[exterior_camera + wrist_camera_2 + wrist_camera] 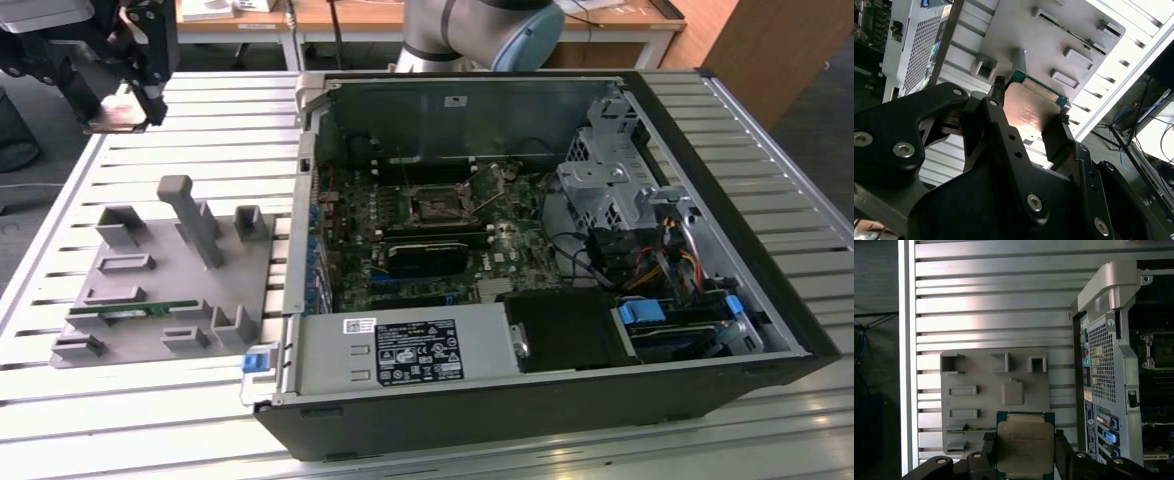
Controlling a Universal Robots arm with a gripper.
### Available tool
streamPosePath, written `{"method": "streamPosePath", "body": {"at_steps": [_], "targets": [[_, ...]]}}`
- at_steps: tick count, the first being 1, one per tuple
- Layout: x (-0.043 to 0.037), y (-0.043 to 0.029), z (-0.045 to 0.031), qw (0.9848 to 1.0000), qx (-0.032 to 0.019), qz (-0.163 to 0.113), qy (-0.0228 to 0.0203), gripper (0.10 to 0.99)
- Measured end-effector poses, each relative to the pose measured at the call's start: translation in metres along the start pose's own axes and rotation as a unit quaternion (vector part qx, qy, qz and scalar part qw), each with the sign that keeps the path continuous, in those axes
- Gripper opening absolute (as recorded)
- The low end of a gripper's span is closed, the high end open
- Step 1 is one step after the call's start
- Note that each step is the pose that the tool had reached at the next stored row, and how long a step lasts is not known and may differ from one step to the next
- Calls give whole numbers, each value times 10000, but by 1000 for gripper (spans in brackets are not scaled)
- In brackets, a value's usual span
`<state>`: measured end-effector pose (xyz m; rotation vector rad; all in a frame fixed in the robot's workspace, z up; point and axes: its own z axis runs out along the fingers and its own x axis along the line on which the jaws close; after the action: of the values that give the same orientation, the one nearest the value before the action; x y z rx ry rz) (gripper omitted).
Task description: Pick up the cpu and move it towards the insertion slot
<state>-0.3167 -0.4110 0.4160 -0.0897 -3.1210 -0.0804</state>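
The cpu (1030, 114), a thin square chip with a silvery face and a green edge, is clamped between my black fingers (1056, 137) in both wrist views. My gripper (1030, 102) is shut on two opposite sides of the cpu (1025, 447). In the exterior view the gripper (127, 105) hangs high over the table at the far left, above and behind the grey tray (160, 285), with the cpu (124, 112) showing pale at its tip. The insertion slot (434, 203), a dark square socket in a silver frame, sits on the green board inside the open computer case, well toward the exterior view's right of the gripper.
The open black computer case (534, 250) lies on the slatted metal table (200, 120). The grey tray (994, 400) has upright posts (187, 215) and recesses, and a green memory stick (127, 311) lies in it. The case's raised side wall (304, 200) stands between the tray and the board.
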Motion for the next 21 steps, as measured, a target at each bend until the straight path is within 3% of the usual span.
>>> {"method": "streamPosePath", "body": {"at_steps": [21], "targets": [[-234,14,-4,10000,0,0,0,545]]}}
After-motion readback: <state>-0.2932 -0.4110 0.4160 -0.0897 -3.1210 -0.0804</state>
